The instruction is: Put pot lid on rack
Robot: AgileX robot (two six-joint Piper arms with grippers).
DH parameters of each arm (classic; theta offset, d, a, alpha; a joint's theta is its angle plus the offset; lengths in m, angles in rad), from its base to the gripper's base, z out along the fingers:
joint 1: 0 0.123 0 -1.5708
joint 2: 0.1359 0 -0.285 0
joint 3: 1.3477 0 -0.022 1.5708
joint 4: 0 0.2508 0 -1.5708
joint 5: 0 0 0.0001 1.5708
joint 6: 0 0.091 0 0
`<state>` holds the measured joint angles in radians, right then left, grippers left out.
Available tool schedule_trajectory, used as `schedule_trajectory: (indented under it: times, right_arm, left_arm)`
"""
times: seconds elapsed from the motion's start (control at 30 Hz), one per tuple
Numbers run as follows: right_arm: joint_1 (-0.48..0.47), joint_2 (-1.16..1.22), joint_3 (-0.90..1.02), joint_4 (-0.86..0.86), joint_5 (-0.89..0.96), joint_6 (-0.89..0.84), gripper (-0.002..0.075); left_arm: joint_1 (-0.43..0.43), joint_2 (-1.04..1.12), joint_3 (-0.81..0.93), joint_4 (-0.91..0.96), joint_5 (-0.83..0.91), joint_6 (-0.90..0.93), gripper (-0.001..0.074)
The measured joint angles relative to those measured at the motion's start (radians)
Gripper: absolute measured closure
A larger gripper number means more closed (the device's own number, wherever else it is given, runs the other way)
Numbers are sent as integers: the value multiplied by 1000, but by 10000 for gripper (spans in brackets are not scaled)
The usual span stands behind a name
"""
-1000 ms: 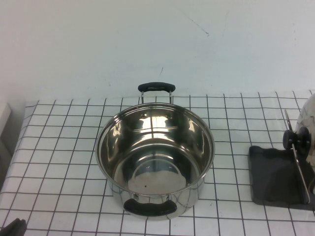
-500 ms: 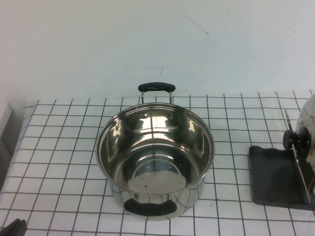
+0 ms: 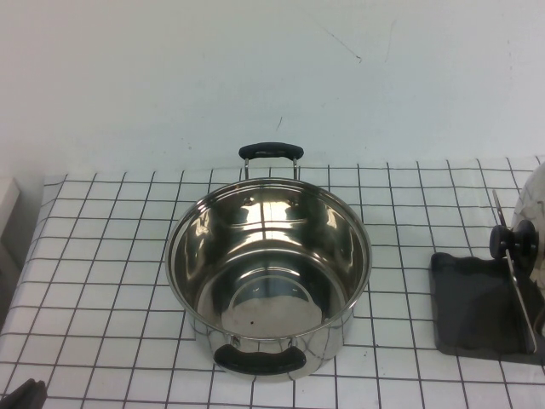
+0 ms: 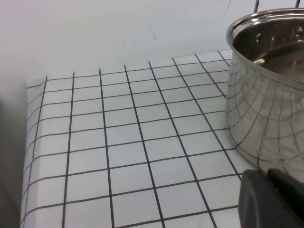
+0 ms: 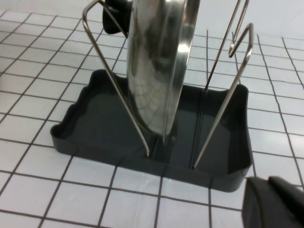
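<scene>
The pot lid [image 3: 536, 203] stands on edge in the rack [image 3: 473, 307] at the table's right edge, its black knob [image 3: 513, 239] facing the pot. In the right wrist view the lid [image 5: 159, 61] leans between the upright wire bars of the dark grey rack [image 5: 95, 128]. My right gripper [image 5: 275, 202] is shut and empty, just in front of the rack and clear of it; it is out of the high view. My left gripper [image 3: 21, 396] sits at the table's front left corner, shut and empty. It also shows in the left wrist view [image 4: 273, 199], beside the pot [image 4: 266, 85].
A deep steel pot [image 3: 268, 273] with two black handles stands open in the middle of the checked tablecloth [image 3: 102, 273]. A white wall runs behind the table. The table's left edge [image 4: 28, 156] drops off near the left arm.
</scene>
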<state>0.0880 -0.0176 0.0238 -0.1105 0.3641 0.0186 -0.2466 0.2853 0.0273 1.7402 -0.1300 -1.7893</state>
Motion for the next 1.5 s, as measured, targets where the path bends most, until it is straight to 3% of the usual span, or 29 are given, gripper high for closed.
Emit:
schedule_trajectory:
  times: [0.53,0.67,0.93,1.03,1.17,1.37,1.43,1.5]
  right_arm:
    - [0,0,0,0,0,0,727]
    - [0,0,0,0,0,0,727]
    - [0,0,0,-2,0,0,727]
    - [0,0,0,-2,0,0,727]
    - [0,0,0,-2,0,0,727]
    - [0,0,0,-2,0,0,727]
    - [0,0,0,-2,0,0,727]
    - [0,0,0,-2,0,0,727]
  left_arm:
    - [0,0,0,0,-2,3,737]
    - [0,0,0,-12,91,3,737]
    - [0,-2,0,-87,200,-46,737]
    - [0,-2,0,-247,204,0,737]
    - [0,-29,0,-725,287,442,737]
    - [13,-192,0,-1565,436,1554,737]
    - [39,-262,0,-1715,447,1781,737]
    - [72,-290,0,-1760,445,1862,737]
